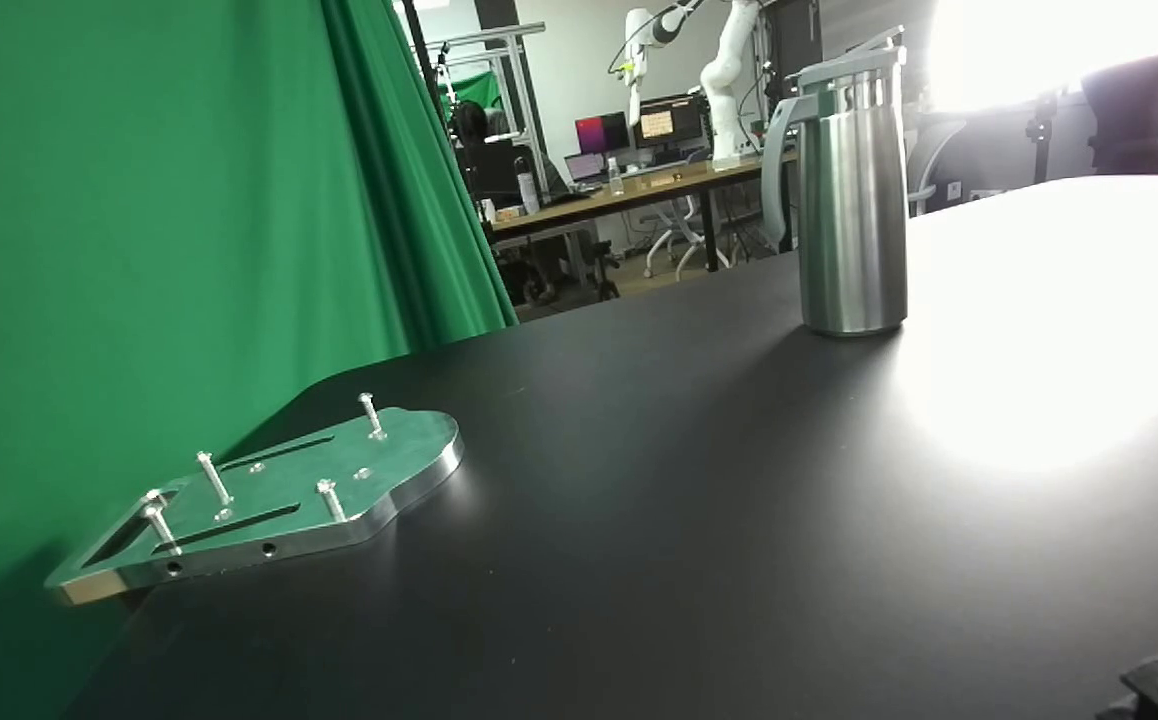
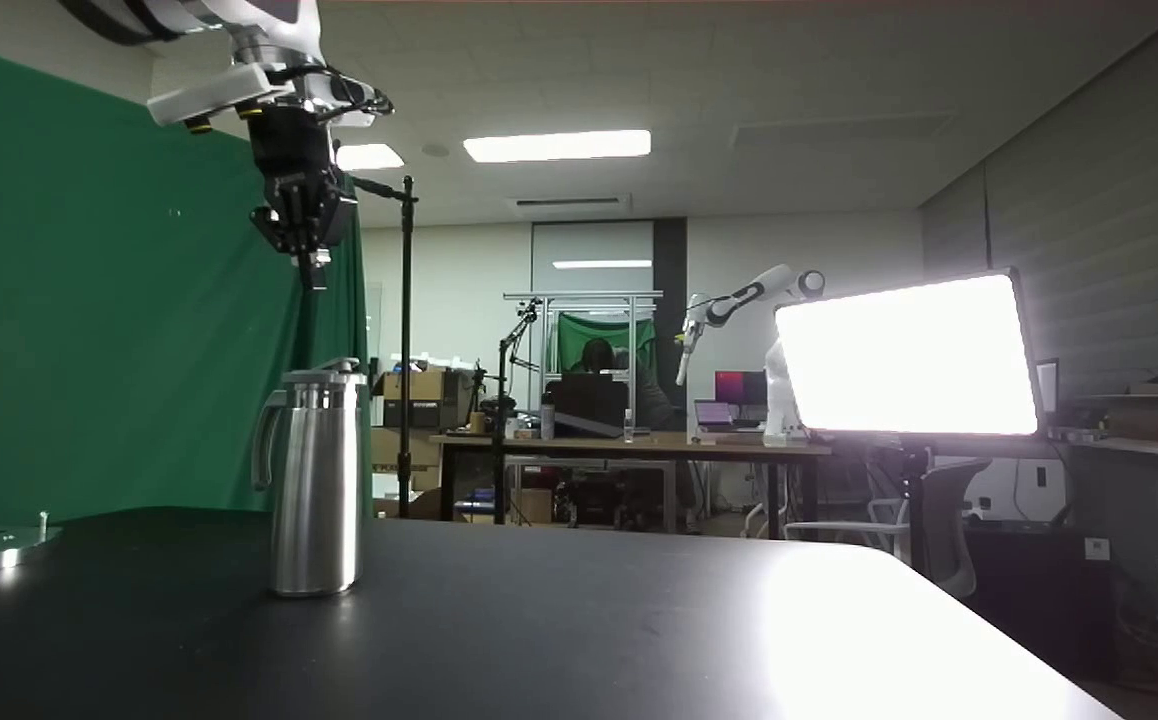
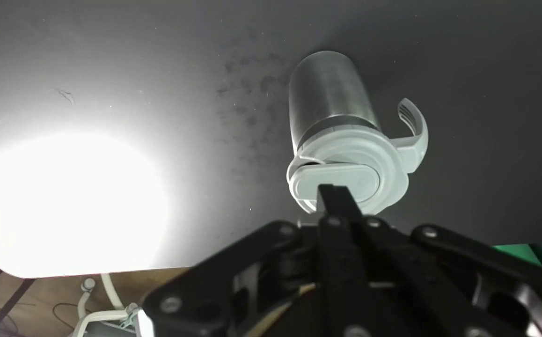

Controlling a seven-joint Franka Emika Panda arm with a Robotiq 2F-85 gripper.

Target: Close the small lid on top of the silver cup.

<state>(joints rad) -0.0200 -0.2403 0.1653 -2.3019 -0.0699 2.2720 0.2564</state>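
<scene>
Workroom: black table (image 2: 589, 600), green curtain (image 1: 189, 200) at the left in both exterior views. Table edges: rounded corner at lower left of the wrist view; far edge running behind the silver cup (image 1: 854, 220) in both exterior views. Cup: upright, upper right in an exterior view, handle (image 1: 773, 170) toward frame left; small lid (image 3: 336, 176) tilted up, partly hidden by the gripper (image 3: 334, 189) in the wrist view. Metal plate (image 1: 289, 480) with bolts (image 1: 215, 478): lower left in an exterior view, broad stretch of table between it and the cup. Arm (image 2: 284, 35): from upper left in an exterior view, pointing down. Its gripper: closed, fingers together, above the cup and apart from it.
</scene>
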